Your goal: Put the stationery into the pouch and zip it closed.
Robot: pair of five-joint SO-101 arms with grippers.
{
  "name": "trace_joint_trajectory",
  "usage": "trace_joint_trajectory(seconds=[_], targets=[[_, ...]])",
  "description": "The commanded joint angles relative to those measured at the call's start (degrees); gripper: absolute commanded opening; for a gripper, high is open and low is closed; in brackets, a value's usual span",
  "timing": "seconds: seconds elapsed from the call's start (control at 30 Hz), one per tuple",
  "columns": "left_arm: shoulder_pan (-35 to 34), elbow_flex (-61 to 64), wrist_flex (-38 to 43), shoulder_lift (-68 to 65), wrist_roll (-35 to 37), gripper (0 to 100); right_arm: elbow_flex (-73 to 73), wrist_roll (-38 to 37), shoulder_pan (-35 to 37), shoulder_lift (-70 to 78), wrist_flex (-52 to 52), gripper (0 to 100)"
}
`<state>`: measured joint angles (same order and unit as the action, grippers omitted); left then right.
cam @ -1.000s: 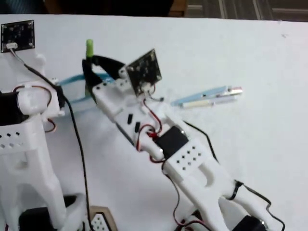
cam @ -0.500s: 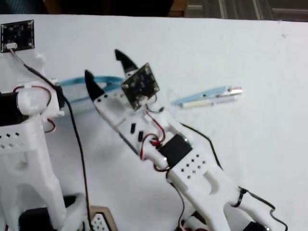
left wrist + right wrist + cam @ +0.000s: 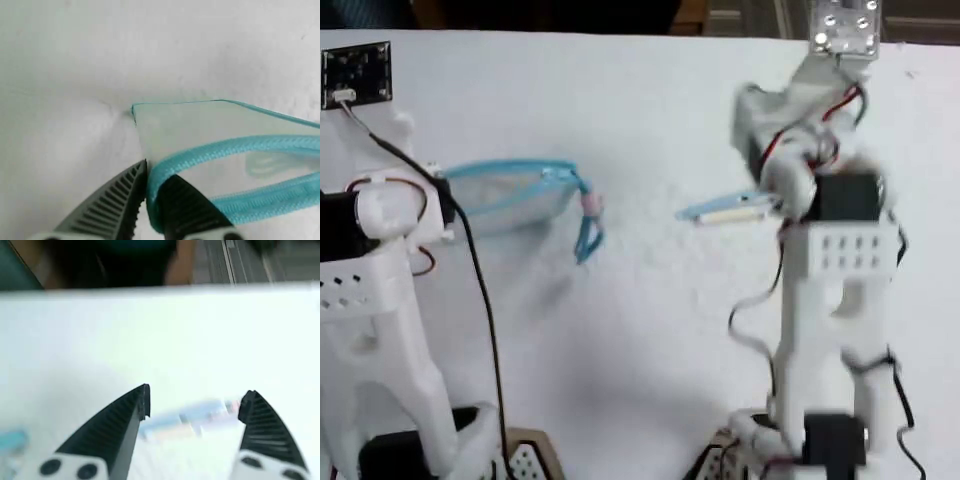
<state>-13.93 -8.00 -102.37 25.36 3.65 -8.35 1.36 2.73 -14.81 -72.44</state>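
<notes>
A clear pouch with a blue zipper lies at the table's left, its mouth gaping and its zipper tail trailing toward the middle. My left gripper is shut on the pouch's zipper edge at its left end. A bundle of pale blue and yellow pens lies right of centre. My right arm stands over those pens. My right gripper is open, hovering above the pens, which lie between its two fingers.
White tabletop stretches between pouch and pens. The left arm's white body and its black cable fill the near left. The table's far edge runs along the back.
The right arm held a green pen over the pouch, opened, then swung away right to hover over the pens. The pouch and its zipper tail are now uncovered. The left arm stayed put.
</notes>
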Motion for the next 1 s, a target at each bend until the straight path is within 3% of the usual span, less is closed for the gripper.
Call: trace_joint_trajectory(seconds=[0.0,0.3,0.47,0.57,0.97], targets=[[-0.40,-0.35,0.97,1.27,-0.44,2,-4.92,0.26,-2.77,9.71,-9.63,28.5],[-0.48,-0.35,0.97,1.27,-0.44,2,-7.74,35.43,-3.03,30.46,-12.97,28.4],[-2.95,-0.35,0.97,1.27,-0.44,2,-16.00,47.38,-3.38,41.01,-12.70,28.3],[-3.21,-0.35,0.97,1.27,-0.44,2,-21.89,50.37,-4.26,47.78,-12.79,28.3],[-2.95,-0.35,1.32,1.27,-0.44,2,-44.75,50.37,-9.19,74.33,-17.54,28.3]])
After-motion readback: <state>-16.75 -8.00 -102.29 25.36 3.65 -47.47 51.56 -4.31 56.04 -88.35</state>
